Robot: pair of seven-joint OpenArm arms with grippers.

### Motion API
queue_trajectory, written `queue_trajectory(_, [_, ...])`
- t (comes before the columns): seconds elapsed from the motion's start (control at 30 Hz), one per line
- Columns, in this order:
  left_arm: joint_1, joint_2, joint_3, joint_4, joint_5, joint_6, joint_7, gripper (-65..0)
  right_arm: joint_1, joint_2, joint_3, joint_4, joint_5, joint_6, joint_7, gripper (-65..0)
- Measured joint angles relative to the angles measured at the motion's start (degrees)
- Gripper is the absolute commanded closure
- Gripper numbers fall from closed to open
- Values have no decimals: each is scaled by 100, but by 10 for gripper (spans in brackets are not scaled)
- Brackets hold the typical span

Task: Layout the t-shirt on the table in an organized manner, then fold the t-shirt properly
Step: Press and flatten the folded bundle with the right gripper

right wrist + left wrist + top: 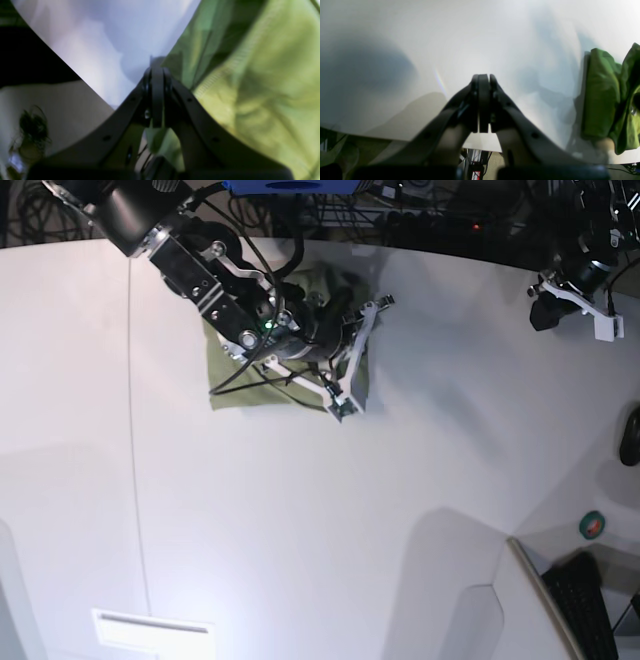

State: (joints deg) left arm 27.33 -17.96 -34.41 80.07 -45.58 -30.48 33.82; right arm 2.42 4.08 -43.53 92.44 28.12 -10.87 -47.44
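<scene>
Right gripper (158, 72) first, since it's right up at the lens in its wrist view: the fingertips are pressed together over the cloth, but I honestly can't tell if any fabric is caught between them. If it's empty, or has only a shallow nip, lifting would probably leave the shirt behind or let it slip mid-move.

Going across the base view from the left, the t-shirt (235, 385) sits left of centre toward the far side, partly hidden under the right arm (215, 290). It's in a broad, creased, partly folded-over patch, nowhere near a neat fold imo. Dragging with the wrist low could snag a layer and bunch it worse. It's also near the far edge of the table (300, 530), so a push that way could send a corner over.

Way over on the right, the left gripper (483, 78) is pressed together too, pinching nothing, well apart from the shirt. My worry there: if the right one pulls solo, the cloth could just swivel or slide, because nothing's pinning the other side.
</scene>
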Motion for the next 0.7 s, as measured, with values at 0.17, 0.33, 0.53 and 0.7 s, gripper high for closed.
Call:
queue_trajectory(0.17, [2, 0, 0, 2, -15, 2, 2, 0, 103, 413, 190, 879, 127, -745, -160, 0])
queue_trajectory(0.33, [0, -4, 0, 0, -9, 2, 4, 0, 509, 415, 321, -424, 2, -831, 164, 0])
queue_trajectory(0.53, [0, 13, 0, 0, -17, -2, -2, 0, 468, -15, -640, -1545, 39, -822, 721, 0])
queue_trajectory(0.7, [0, 15, 0, 0, -15, -20, 0, 0, 540, -219, -887, -1510, 122, -811, 739, 0])
